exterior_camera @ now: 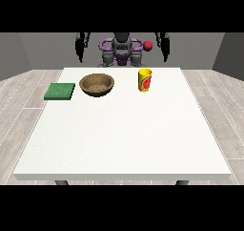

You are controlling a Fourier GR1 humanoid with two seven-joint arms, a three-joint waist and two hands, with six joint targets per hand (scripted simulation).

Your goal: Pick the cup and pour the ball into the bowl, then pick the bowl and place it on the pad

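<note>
So the cup is the thing we care about first: yellow with a red mark on its side, standing upright on the white table, toward the far edge and a bit to the view's right of centre. Nothing is touching it. There's a red ball too, but it isn't in the cup. It shows up above and behind the cup, in front of the robot's torso, and we can't tell what, if anything, is holding it there.

Just to the view's left of the cup, with a clear gap between them, sits the brown bowl, open side up. We can't see anything inside it. Further left again is the green pad, lying flat near the table's edge. The three things form a row across the far side, which looks to us like it puts everything within the arms' reach, with the bowl between cup and pad so the pour and the later carry are both short.

Both arms are up and back, well clear of the table. The hand at the view's right and the hand at the view's left hang by the shoulders holding nothing, but whether the fingers are spread or curled, we honestly can't tell.

Our read: nothing's begun yet, the cup pick comes first.
</note>
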